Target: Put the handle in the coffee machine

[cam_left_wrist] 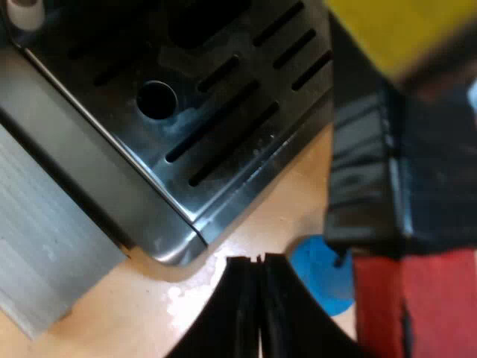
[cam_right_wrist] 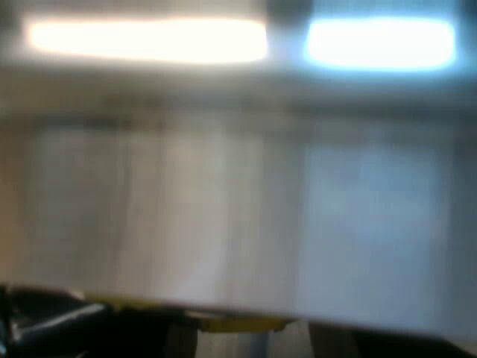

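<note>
Count, per kind:
- espresso machine [cam_left_wrist: 74, 149]: 1
- slotted tray [cam_left_wrist: 246, 175]: 1
- round hole [cam_left_wrist: 157, 99] in the tray: 1
- holder handle [cam_left_wrist: 417, 306] with red end: 1
- blue tamper [cam_left_wrist: 317, 272]: 1
- left gripper [cam_left_wrist: 258, 262]: 1
- black fingers [cam_left_wrist: 237, 313]: 2
- bright light strips [cam_right_wrist: 149, 41]: 2

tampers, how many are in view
1: a blue tamper on the table, beside the red end of the handle, near the drip tray corner. The handle covers part of it; more could be hidden.

Two bright light strips [cam_right_wrist: 149, 41] are glowing over a pale wall [cam_right_wrist: 238, 209], which is meeting a yellow-edged dark shape [cam_right_wrist: 52, 317].
</note>
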`<action>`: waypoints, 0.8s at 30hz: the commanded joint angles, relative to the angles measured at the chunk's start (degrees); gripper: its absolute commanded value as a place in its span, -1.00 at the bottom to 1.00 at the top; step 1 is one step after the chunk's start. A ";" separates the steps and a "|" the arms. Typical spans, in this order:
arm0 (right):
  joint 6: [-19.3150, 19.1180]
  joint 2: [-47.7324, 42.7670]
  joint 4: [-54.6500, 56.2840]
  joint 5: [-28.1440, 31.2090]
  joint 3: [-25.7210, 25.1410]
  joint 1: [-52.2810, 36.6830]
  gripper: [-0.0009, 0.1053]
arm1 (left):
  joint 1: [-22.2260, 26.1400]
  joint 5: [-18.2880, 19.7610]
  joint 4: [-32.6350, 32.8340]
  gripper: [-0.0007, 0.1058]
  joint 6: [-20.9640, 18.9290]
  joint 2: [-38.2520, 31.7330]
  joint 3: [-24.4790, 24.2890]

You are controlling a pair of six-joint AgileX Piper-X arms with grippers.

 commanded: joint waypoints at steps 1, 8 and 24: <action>-0.09 -1.32 -4.75 -0.81 -1.69 -0.41 -0.26 | -0.85 0.46 0.60 -0.98 -2.69 -2.51 -0.06; -0.09 -1.32 -4.75 -0.81 -1.69 -0.41 -0.26 | -5.50 -2.78 0.65 -0.98 -8.68 -5.85 -0.06; 0.82 -1.73 1.14 -0.36 -0.79 -0.26 0.20 | -19.33 -13.95 0.19 -0.98 -18.07 -7.31 0.72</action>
